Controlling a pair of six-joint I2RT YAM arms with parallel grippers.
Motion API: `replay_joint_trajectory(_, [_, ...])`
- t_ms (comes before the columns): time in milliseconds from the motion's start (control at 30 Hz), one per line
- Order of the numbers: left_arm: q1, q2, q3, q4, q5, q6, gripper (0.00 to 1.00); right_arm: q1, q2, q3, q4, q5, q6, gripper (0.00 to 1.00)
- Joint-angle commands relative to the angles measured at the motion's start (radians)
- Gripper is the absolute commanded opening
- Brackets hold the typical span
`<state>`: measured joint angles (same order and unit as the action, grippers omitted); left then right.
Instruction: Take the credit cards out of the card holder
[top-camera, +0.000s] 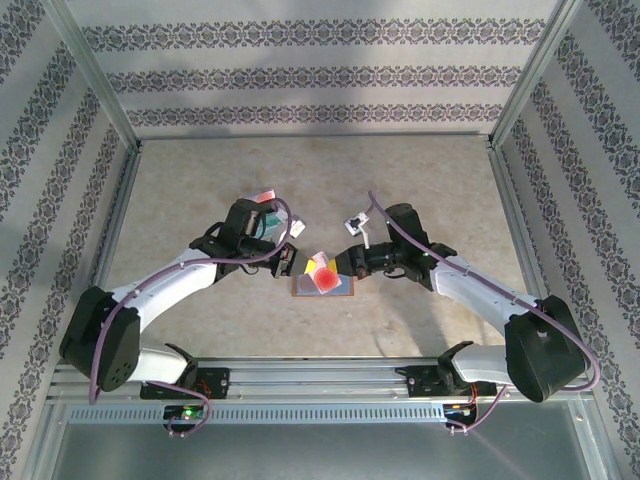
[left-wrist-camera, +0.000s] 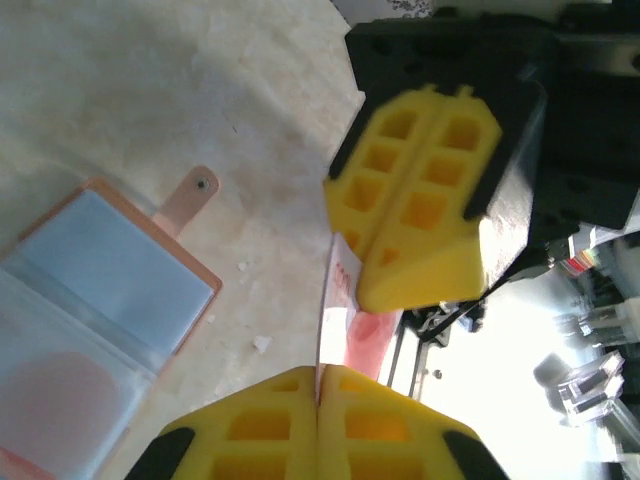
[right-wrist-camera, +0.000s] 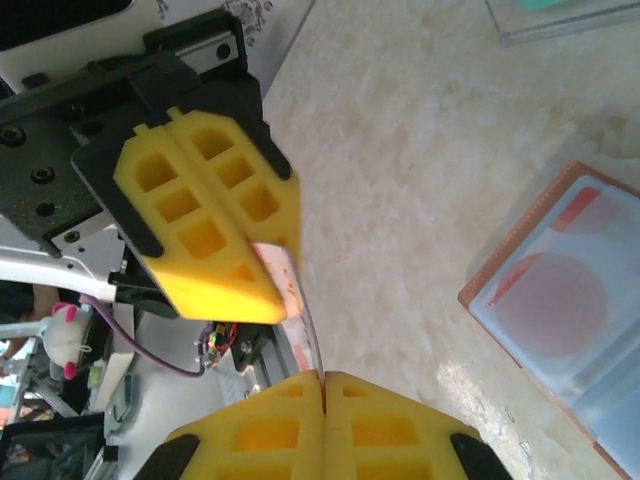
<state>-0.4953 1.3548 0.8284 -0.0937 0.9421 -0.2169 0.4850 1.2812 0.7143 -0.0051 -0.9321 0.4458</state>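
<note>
Left pincer (left-wrist-camera: 318, 405) and right pincer (right-wrist-camera: 322, 405) are both clamped on one card (left-wrist-camera: 338, 300), held edge-on between them over the counter (left-wrist-camera: 150, 80). The holder (left-wrist-camera: 120, 260) lies open on the counter nearby, with a red card (right-wrist-camera: 560, 300) in a pocket.

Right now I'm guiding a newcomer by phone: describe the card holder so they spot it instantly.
On the beige table, look mid-width, toward the near edge. The card holder lies open there: orange-brown rim and cloudy grey-blue pockets, unlike the teal stack farther back on the left.
</note>
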Motion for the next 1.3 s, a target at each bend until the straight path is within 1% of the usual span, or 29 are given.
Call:
replay_joint_trajectory(0, [0.004,-0.029,-0.030,0.101,0.007,-0.065,0.00,-0.016,-0.043,-0.010,0.102,-0.010,0.039,0.21])
replay_joint_trajectory(33, [0.004,-0.036,-0.040,0.125,-0.002,-0.082,0.00,-0.022,-0.055,-0.018,0.111,0.007,0.050,0.28])
replay_joint_trajectory(133, [0.004,-0.080,-0.091,0.240,-0.065,-0.162,0.00,-0.042,-0.101,-0.051,0.146,0.048,0.086,0.38])
replay_joint_trajectory(200, [0.006,-0.121,-0.136,0.350,-0.126,-0.236,0.00,-0.052,-0.139,-0.082,0.174,0.097,0.116,0.42])
replay_joint_trajectory(333, [0.006,-0.170,-0.234,0.612,-0.242,-0.419,0.00,-0.061,-0.211,-0.169,0.269,0.215,0.213,0.58])
replay_joint_trajectory(433, [0.006,-0.181,-0.298,0.786,-0.310,-0.530,0.00,-0.060,-0.234,-0.238,0.404,0.271,0.316,0.63])
replay_joint_trajectory(500, [0.006,-0.177,-0.318,0.844,-0.337,-0.574,0.00,-0.050,-0.232,-0.264,0.473,0.294,0.367,0.66])
replay_joint_trajectory(600, [0.006,-0.168,-0.328,0.893,-0.357,-0.613,0.00,-0.012,-0.216,-0.268,0.536,0.317,0.396,0.66])
replay_joint_trajectory(733, [0.006,-0.160,-0.334,0.937,-0.364,-0.647,0.00,0.048,-0.154,-0.235,0.590,0.350,0.402,0.67])
replay_joint_trajectory(800, [0.006,-0.157,-0.334,0.939,-0.358,-0.648,0.00,0.061,-0.115,-0.215,0.626,0.354,0.410,0.66])
replay_joint_trajectory(933, [0.006,-0.159,-0.339,0.924,-0.356,-0.645,0.00,0.063,-0.047,-0.190,0.731,0.333,0.446,0.61])
replay_joint_trajectory(1033, [0.005,-0.163,-0.345,0.925,-0.361,-0.642,0.00,0.067,-0.019,-0.161,0.747,0.313,0.453,0.58])
replay_joint_trajectory(1100, [0.006,-0.163,-0.347,0.928,-0.364,-0.644,0.00,0.070,-0.004,-0.150,0.779,0.306,0.456,0.53])
replay_joint_trajectory(1267, [0.006,-0.160,-0.343,0.926,-0.369,-0.641,0.00,0.082,0.046,-0.135,0.853,0.275,0.492,0.32])
